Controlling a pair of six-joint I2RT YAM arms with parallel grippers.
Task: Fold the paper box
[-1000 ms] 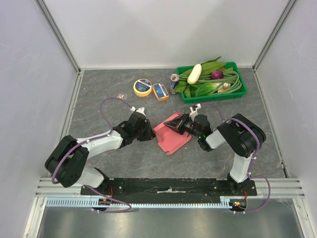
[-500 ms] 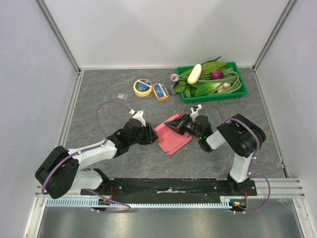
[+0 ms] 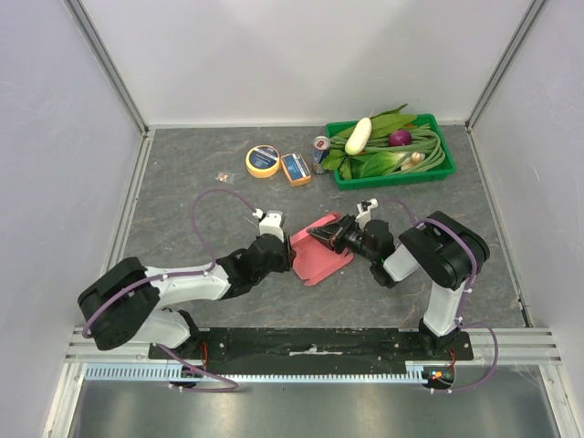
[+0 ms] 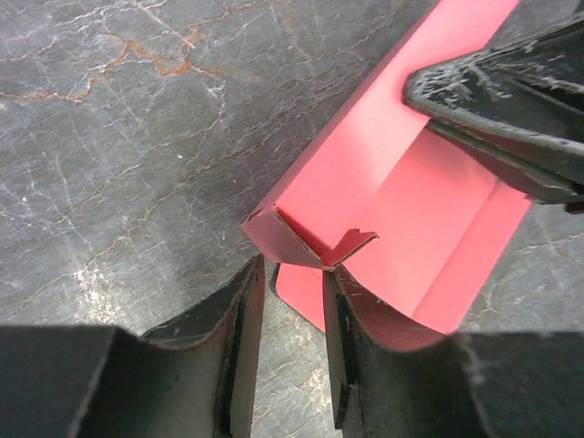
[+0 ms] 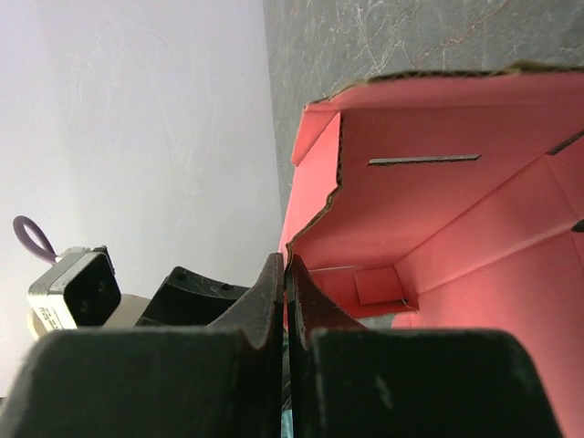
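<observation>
The paper box (image 3: 324,258) is pink-red card, partly folded, lying mid-table between both arms. My right gripper (image 3: 319,234) is shut on its raised far wall. In the right wrist view the gripper (image 5: 285,270) pinches the wall's notched edge, and the box interior (image 5: 429,210) with a slit shows beyond. My left gripper (image 3: 283,255) is at the box's left corner. In the left wrist view the gripper (image 4: 290,274) is open by a narrow gap with nothing between the fingers. The folded corner of the box (image 4: 315,246) is just ahead of the fingertips. The right gripper's fingers (image 4: 502,100) hold the upper wall.
A green tray (image 3: 339,180) of vegetables stands at the back right, with a can (image 3: 321,146) beside it. A small blue-and-orange box (image 3: 296,169), a yellow tape roll (image 3: 263,161) and a tiny object (image 3: 224,176) lie at the back. Grey walls close in both sides.
My left arm has turned its gripper at the box's left corner. The right gripper and the held wall have shifted slightly toward the near edge.
</observation>
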